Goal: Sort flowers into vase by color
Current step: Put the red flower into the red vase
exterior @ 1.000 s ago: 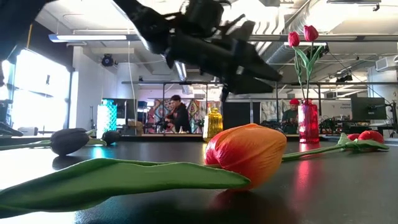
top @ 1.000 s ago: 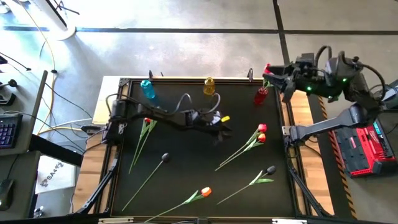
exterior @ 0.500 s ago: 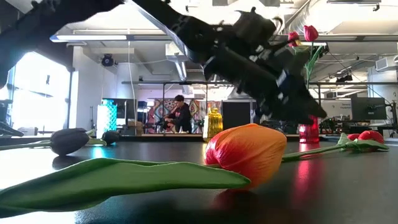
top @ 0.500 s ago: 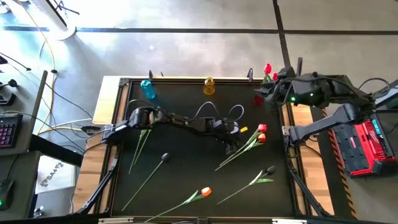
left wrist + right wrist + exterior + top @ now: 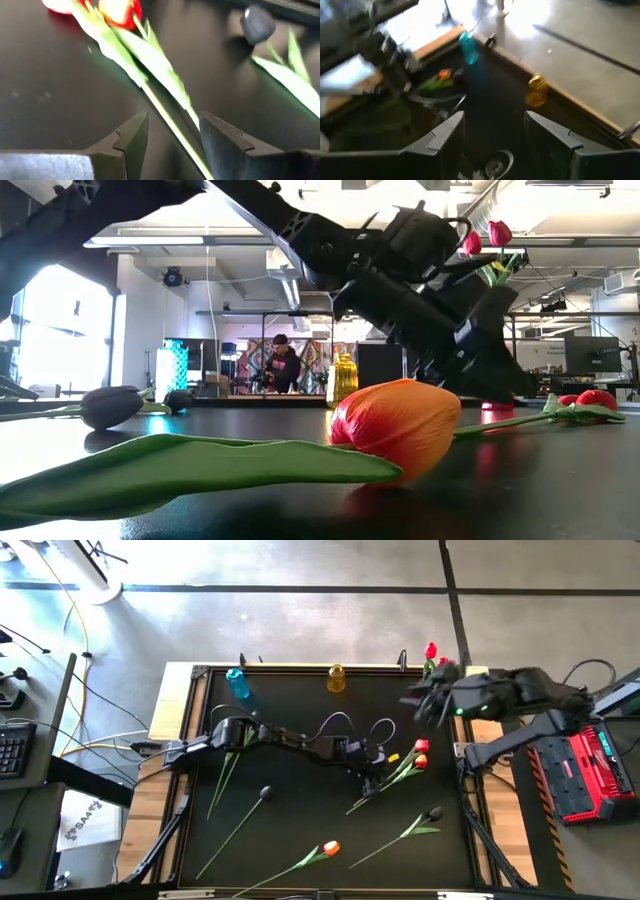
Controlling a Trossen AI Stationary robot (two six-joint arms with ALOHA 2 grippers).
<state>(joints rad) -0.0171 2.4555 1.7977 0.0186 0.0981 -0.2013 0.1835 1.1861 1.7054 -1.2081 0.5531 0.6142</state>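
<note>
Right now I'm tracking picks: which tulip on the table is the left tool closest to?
The red pair lying right of centre: the open left tool straddles their stems, while the others lie apart.

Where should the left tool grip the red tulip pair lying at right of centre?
On the bare stem below the leaves, coming from above: it lies flat on the mat, thin enough for the open left tool straddling it, clear of the red heads.

Two red tulips (image 5: 419,753) are seen lying side by side at the right, stems slanting down-left. Black-headed flowers (image 5: 266,793) and (image 5: 435,812) are laid flat; an orange tulip (image 5: 330,849) is stretched along the front edge. Two red blooms (image 5: 484,238) are held upright in the red vase (image 5: 497,404).
</note>
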